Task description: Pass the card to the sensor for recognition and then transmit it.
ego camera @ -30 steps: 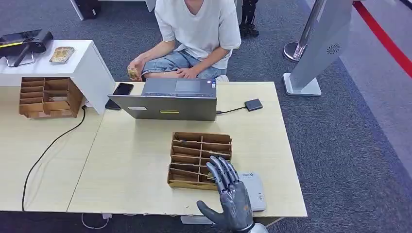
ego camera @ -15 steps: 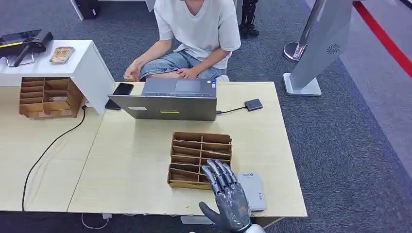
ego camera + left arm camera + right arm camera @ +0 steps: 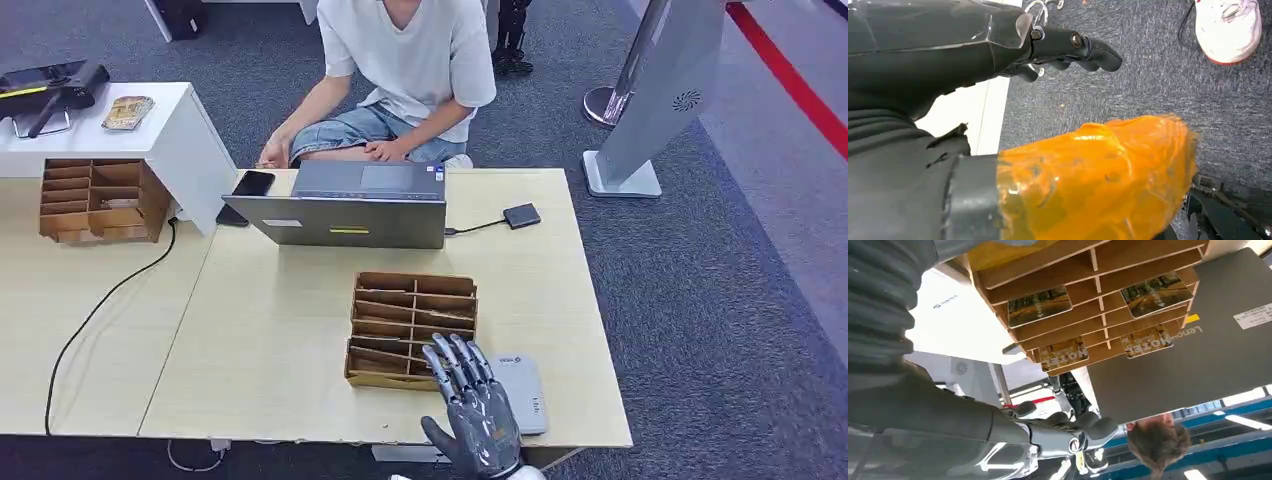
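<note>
Since the earlier frames the right hand [image 3: 472, 420] had drawn back toward the bottom edge, and the person's [image 3: 400, 60] hand with the small item had dropped to the table's far edge; the organizers, laptop and reader stayed put.

Left to right in the head view: a black device [image 3: 45, 85] and a packet [image 3: 127, 110] lay on the white stand [image 3: 185, 135] at upper left. Below it a wooden organizer [image 3: 95, 200] held what looked like cards, too small to read. A black cable [image 3: 100, 300] ran across the light wood table [image 3: 260, 350]. A dark phone [image 3: 252, 183] lay beside the grey laptop [image 3: 345, 205]; the right wrist view showed "Lenovo" on its lid, plus a yellow tag and a white sticker, unreadable. A small black box [image 3: 521, 215] was wired to the laptop.

At centre, the slotted card organizer [image 3: 412, 320] held cards [image 3: 1039, 306] in several compartments; two in the right wrist view read "HOTEL". Just right of it lay the grey card sensor [image 3: 525, 390], label illegible.

Right hand hovered at lower centre over the organizer's near corner and the sensor, released, fingers spread, holding nothing. Left hand [image 3: 1068, 47] hung over grey carpet, fingers extended, nothing in them.
</note>
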Controlling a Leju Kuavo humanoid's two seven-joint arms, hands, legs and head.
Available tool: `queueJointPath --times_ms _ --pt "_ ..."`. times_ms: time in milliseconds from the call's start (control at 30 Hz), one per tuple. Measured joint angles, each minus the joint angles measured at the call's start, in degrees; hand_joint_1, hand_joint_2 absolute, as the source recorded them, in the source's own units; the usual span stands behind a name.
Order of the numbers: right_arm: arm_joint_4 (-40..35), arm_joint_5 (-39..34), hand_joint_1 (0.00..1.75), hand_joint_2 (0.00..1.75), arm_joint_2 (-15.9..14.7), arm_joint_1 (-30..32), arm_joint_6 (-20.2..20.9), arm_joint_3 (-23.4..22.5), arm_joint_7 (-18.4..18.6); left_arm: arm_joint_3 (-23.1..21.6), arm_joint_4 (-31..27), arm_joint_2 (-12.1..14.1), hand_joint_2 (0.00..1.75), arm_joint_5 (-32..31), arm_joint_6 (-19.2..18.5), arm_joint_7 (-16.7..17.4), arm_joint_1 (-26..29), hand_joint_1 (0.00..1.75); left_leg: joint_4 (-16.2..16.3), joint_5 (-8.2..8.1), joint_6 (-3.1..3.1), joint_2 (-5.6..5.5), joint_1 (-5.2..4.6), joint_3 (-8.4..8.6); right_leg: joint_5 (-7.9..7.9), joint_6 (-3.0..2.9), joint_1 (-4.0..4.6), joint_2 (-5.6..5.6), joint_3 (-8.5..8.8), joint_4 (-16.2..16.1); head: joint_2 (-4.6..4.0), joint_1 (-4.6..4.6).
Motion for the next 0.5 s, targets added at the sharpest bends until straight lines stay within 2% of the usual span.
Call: queueJointPath --times_ms 267,500 --pt "0.46 1.64 0.00 1.75 -0.02 0.35 0.00 -0.94 1.99 0.00 0.00 0.02 0.00 0.00 -0.15 0.00 0.00 0.00 0.00 0.00 0.00 0.00 0.00 0.00 0.00 0.00 0.00 0.00 0.00 0.00 0.00 0.00" --pt "0.96 1.62 0.24 1.75 -0.02 0.35 -0.02 -1.92 2.10 0.00 0.00 0.02 0.00 -0.02 -0.15 0.00 0.00 0.00 0.00 0.00 0.00 0.00 0.00 0.00 0.00 0.00 0.00 0.00 0.00 0.00 0.00 0.00"
